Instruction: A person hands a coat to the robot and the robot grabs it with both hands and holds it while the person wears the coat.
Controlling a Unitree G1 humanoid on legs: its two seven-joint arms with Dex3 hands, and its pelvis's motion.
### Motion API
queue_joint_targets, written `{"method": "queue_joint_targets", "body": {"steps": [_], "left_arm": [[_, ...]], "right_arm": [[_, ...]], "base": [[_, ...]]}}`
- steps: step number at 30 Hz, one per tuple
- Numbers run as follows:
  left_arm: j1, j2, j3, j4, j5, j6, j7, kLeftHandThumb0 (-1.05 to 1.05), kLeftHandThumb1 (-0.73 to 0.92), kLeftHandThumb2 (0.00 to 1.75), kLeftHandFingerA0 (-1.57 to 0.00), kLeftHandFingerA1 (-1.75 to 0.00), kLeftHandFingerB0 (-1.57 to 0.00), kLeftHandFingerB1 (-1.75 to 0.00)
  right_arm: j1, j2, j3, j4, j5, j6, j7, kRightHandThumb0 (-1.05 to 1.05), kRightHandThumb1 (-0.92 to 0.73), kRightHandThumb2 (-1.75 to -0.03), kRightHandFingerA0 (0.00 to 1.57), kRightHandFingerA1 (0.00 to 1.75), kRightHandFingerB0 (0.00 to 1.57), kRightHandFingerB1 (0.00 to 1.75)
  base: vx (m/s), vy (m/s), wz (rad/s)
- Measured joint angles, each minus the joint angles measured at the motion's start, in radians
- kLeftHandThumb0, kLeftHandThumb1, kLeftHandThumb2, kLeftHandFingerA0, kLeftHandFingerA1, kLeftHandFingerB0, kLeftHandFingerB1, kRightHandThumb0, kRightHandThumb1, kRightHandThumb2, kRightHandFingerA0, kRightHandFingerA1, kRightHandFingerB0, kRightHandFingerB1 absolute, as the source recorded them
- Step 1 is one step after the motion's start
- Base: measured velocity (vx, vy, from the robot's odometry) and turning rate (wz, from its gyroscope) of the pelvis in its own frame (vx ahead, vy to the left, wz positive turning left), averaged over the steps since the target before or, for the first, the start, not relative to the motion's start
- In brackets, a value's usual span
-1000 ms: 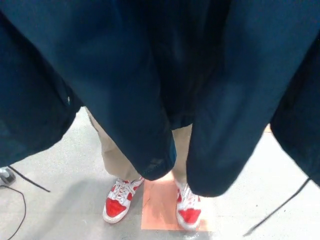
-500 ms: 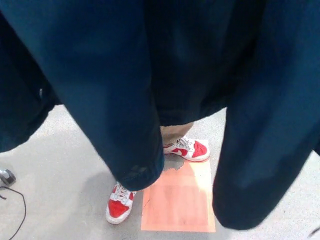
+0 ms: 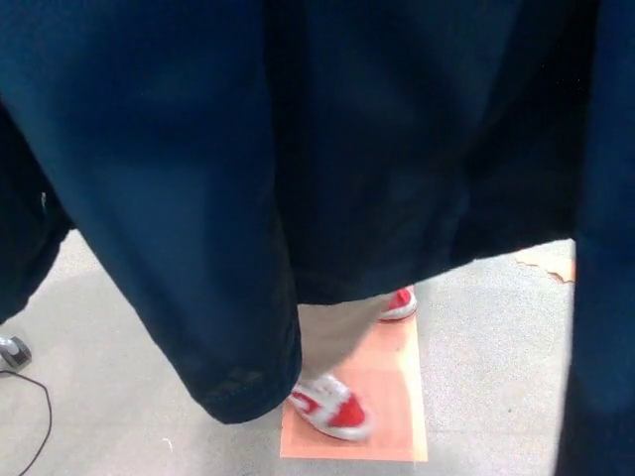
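The dark navy fabric coat hangs above the orange floor mat, where the person's red-and-white sneaker steps, so the wearing step seems underway; neither robot hand shows, fingers unknowable, and steady holding comes next.

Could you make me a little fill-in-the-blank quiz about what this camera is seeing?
1. The big garment filling the view is a dark ____ coat.
2. The person's shoes are white and ____.
3. The nearer shoe stands on an ____ patch on the grey floor.
4. A thin black ____ lies on the floor at lower left.

Missing words: blue; red; orange; cable
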Motion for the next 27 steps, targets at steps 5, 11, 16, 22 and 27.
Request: {"method": "queue_joint_targets", "body": {"steps": [5, 11, 16, 22, 27], "left_arm": [[-0.021, 0.001, -0.021, 0.005, 0.013, 0.013, -0.008, -0.37, 0.71, 0.60, -0.88, -1.75, -0.65, -1.69], [-0.041, 0.000, -0.054, 0.014, 0.029, 0.032, -0.008, -0.37, 0.73, 0.63, -0.83, -1.75, -0.66, -1.55], [-0.062, -0.006, -0.072, 0.019, 0.044, 0.044, -0.028, -0.37, 0.74, 0.62, -0.87, -1.64, -0.71, -1.40], [-0.078, -0.006, -0.083, 0.024, 0.052, 0.050, -0.057, -0.40, 0.73, 0.62, -0.89, -1.68, -0.75, -1.49], [-0.087, -0.006, -0.084, 0.025, 0.055, 0.055, -0.070, -0.38, 0.73, 0.63, -0.84, -1.74, -0.68, -1.53]], "right_arm": [[-0.016, 0.000, 0.015, 0.006, -0.015, 0.007, -0.004, -0.43, -0.63, -1.00, 1.06, 1.19, 0.86, 0.76], [-0.025, 0.000, 0.034, 0.014, -0.033, 0.016, -0.004, -0.38, -0.78, -0.68, 0.91, 1.55, 1.01, 0.90], [-0.025, -0.001, 0.054, 0.022, -0.053, 0.023, -0.004, -0.38, -0.79, -0.68, 0.86, 1.56, 0.91, 1.05], [-0.034, -0.003, 0.067, 0.031, -0.070, 0.033, -0.004, -0.39, -0.80, -0.63, 0.98, 1.02, 0.94, 0.69], [-0.048, -0.004, 0.073, 0.037, -0.078, 0.045, -0.004, -0.40, -0.81, -0.63, 1.00, 0.67, 0.92, 0.57]], "base": [[0.00, 0.000, 0.00], [0.00, 0.000, 0.00], [0.00, 0.000, 0.00], [0.00, 0.000, 0.00], [0.00, 0.000, 0.00]]}}
